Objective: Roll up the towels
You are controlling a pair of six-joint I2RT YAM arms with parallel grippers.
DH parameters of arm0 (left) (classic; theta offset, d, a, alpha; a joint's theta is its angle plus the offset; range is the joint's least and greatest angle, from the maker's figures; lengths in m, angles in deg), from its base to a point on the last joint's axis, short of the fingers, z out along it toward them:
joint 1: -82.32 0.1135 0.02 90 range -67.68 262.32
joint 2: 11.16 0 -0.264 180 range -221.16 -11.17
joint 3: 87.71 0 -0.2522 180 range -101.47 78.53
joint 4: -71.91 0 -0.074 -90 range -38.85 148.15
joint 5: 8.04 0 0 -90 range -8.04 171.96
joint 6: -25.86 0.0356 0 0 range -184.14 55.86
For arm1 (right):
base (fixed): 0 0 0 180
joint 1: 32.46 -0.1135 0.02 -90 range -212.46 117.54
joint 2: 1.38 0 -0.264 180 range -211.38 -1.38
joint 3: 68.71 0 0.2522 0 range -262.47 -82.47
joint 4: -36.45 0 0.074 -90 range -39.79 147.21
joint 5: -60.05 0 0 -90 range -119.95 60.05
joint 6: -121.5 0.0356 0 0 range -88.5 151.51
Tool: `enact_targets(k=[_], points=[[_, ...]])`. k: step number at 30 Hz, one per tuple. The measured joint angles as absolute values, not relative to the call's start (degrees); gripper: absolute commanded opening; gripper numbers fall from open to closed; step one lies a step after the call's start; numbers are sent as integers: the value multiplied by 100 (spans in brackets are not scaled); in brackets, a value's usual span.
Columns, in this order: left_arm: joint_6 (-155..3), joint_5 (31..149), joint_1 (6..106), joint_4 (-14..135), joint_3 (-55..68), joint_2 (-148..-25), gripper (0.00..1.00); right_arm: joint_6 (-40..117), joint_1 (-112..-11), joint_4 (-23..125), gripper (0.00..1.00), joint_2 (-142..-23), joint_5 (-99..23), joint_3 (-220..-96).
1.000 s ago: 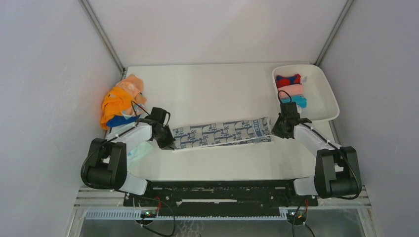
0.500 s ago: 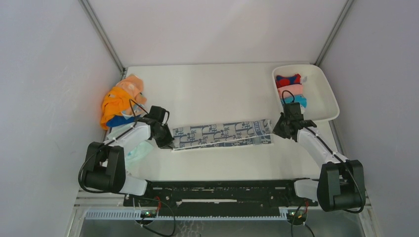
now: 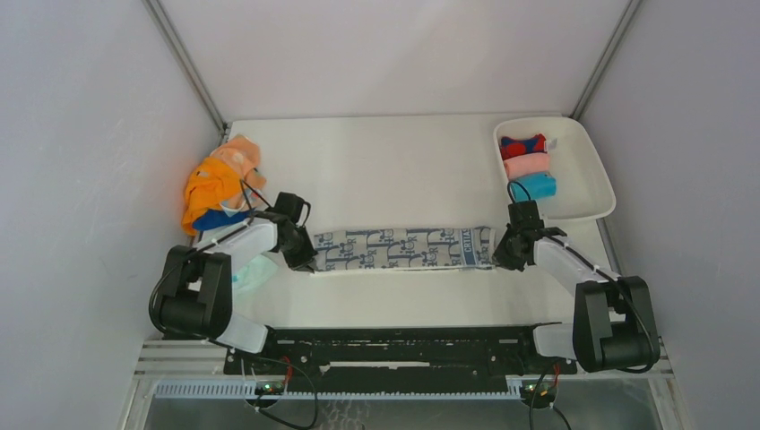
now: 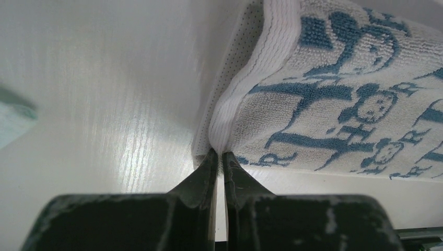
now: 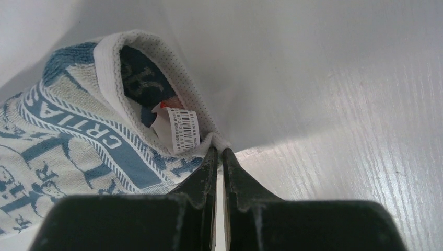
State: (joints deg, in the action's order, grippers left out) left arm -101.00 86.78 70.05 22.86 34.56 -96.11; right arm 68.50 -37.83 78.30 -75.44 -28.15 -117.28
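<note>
A white towel with blue-grey print (image 3: 399, 248) lies folded into a long strip across the middle of the table. My left gripper (image 3: 305, 257) is shut on its left end, pinching the white hem (image 4: 224, 130). At the strip's right end my right gripper (image 3: 503, 255) is shut on a corner of the hem (image 5: 217, 140), beside the paper label (image 5: 180, 130). More towels lie in a heap at the left: an orange one (image 3: 211, 188), a bright blue one (image 3: 220, 218) and a pale mint one (image 3: 251, 273) under my left arm.
A white tray (image 3: 587, 184) at the back right holds three rolled towels: red-and-blue (image 3: 522, 145), pink (image 3: 527, 165) and blue (image 3: 535, 186). Grey walls close in on both sides and behind.
The right gripper has drawn the towel a little toward the near edge; its right end came down from near the tray. Both grips stayed shut.
</note>
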Motion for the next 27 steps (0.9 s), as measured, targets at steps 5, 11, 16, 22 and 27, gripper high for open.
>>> enact_targets(k=[5, 11, 16, 22, 27], points=[[-10100, 8617, 6963, 2242, 3412, -9642, 10, 6918, -3783, 7822, 0, -7555, -2815, -11699], [-10100, 8505, 6919, 2185, 3362, -9659, 10, 6948, -3755, 7843, 0, -7417, -2858, -11699], [-10100, 8437, 6919, 2148, 3349, -9653, 10, 6946, -3733, 7979, 0, -7039, -2950, -11702], [-10096, 8282, 6915, 1906, 3283, -9419, 10, 6946, -3730, 8169, 0, -6735, -3129, -11702], [-10072, 8138, 6911, 1792, 3185, -9266, 10, 6946, -3730, 8298, 0, -6707, -3232, -11702]])
